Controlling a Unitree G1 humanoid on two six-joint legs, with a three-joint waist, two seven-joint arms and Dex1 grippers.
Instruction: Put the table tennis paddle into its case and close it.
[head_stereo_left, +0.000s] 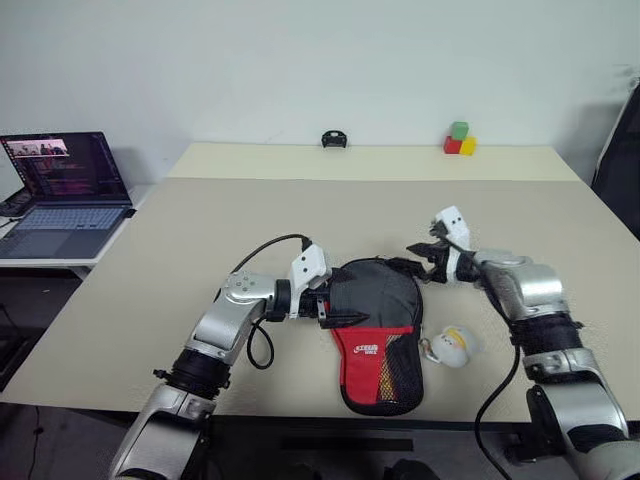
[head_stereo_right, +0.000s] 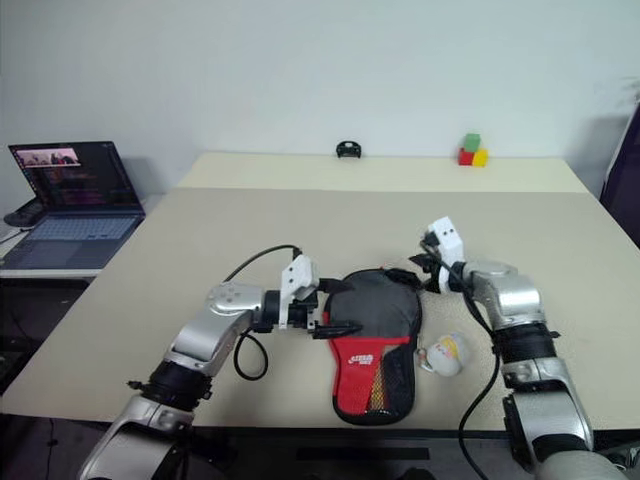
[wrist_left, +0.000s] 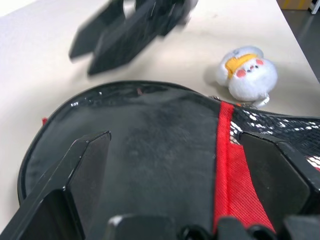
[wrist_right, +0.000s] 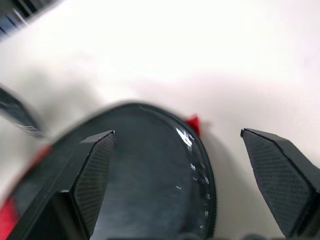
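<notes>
The case (head_stereo_left: 375, 310) lies flat near the table's front edge, black rounded top pointing away, red lower part with a mesh pocket toward me. The table tennis paddle is hidden. My left gripper (head_stereo_left: 335, 303) is at the case's left edge. Its fingers stand open over the black top (wrist_left: 150, 145). My right gripper (head_stereo_left: 420, 262) hovers over the case's far right rim, open, with nothing gripped between its fingers (wrist_right: 280, 165). The left wrist view also shows the right gripper (wrist_left: 125, 35), blurred, at the case's rim.
A small white plush bird (head_stereo_left: 450, 345) sits on the table right of the case. Coloured blocks (head_stereo_left: 459, 140) and a small black object (head_stereo_left: 334, 139) stand at the table's far edge. An open laptop (head_stereo_left: 65, 195) rests on a side table to the left.
</notes>
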